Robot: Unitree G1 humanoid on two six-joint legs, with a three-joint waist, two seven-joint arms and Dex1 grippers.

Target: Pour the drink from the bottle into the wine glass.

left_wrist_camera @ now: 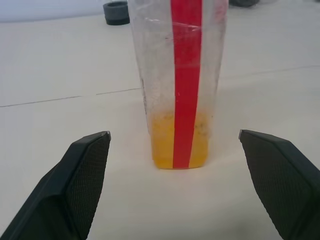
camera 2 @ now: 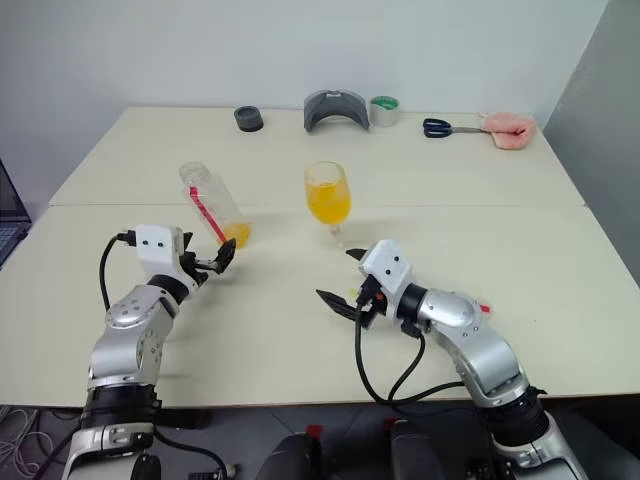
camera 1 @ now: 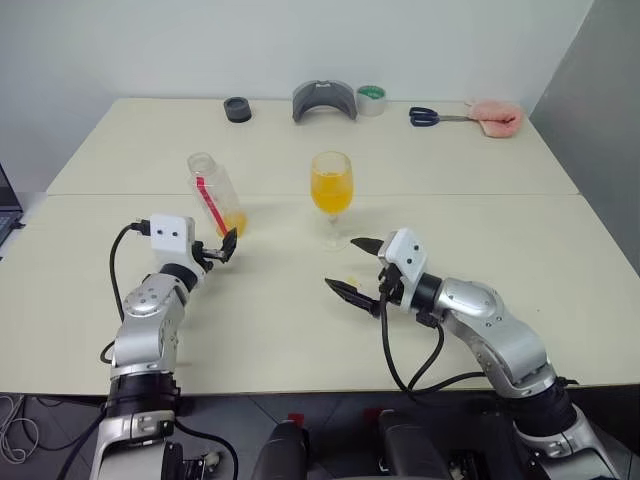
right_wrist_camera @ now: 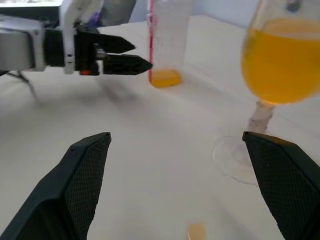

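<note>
bottle (left_wrist_camera: 186, 75): top cut off, cap unseen | wine glass (right_wrist_camera: 280, 60): rim cut off

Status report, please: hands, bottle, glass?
Both hands open: left hand, right hand. Bottle on table, nearly empty. Wine glass filled. Small spill by right hand.

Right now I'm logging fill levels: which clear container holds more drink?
The wine glass, its bowl largely full; the bottle has only a shallow layer at its base.

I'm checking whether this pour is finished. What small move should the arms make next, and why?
Probably ease both arms back from the table. The wine glass is well filled, the bottle stands on the table with only a little drink left, and the left gripper and right gripper are open, holding nothing.
</note>
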